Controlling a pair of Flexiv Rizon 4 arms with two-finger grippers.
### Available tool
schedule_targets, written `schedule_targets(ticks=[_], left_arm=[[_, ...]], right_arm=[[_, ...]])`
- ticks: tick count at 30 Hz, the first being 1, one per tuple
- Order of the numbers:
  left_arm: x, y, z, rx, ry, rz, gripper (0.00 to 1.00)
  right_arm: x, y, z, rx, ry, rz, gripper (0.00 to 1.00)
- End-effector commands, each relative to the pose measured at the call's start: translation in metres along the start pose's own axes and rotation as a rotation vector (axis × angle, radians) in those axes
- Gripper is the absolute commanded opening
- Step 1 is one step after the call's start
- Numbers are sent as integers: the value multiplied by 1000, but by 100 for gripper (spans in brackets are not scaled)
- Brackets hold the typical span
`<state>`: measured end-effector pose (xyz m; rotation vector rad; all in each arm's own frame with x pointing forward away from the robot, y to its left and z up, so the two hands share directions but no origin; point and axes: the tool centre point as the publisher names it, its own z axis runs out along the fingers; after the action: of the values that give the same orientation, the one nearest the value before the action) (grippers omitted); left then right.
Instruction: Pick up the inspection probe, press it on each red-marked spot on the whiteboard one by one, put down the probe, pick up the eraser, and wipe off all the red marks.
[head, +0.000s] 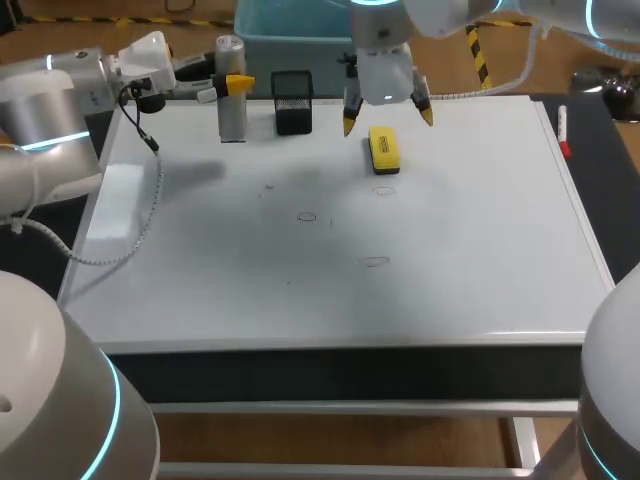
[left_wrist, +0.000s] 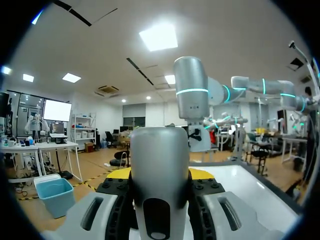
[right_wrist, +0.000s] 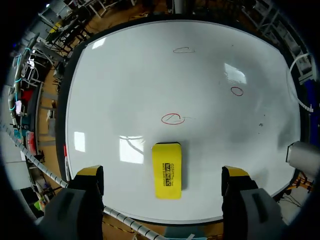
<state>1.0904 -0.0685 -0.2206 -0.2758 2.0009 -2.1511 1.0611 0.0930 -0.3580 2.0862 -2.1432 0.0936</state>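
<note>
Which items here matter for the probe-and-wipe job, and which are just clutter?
Job: probe, eraser, red marks, whiteboard.
Lying about: mesh holder, marker.

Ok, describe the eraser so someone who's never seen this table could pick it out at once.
Start at the whiteboard and go to its far edge, below the right arm's open hand. The eraser lies flat there, with a red circle just on its near side. It is the only yellow block; the black mesh holder to its left stands upright, and the silver probe is in the left gripper.
</note>
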Motion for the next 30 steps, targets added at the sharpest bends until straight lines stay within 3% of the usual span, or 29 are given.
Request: schedule_targets(ticks=[1,11,18,30], left_arm=[[-1,-1,0,0,2,0,0],[-1,-1,0,0,2,0,0],[-1,-1,0,0,2,0,0],[-1,-1,0,0,2,0,0]], right_arm=[[-1,-3,6,-5,-8,7,100],[2,-3,19,-11,-82,-34,100],[-2,1,28,-14,-81,-94,100],[-8,-2,43,-21,-91,-95,100]])
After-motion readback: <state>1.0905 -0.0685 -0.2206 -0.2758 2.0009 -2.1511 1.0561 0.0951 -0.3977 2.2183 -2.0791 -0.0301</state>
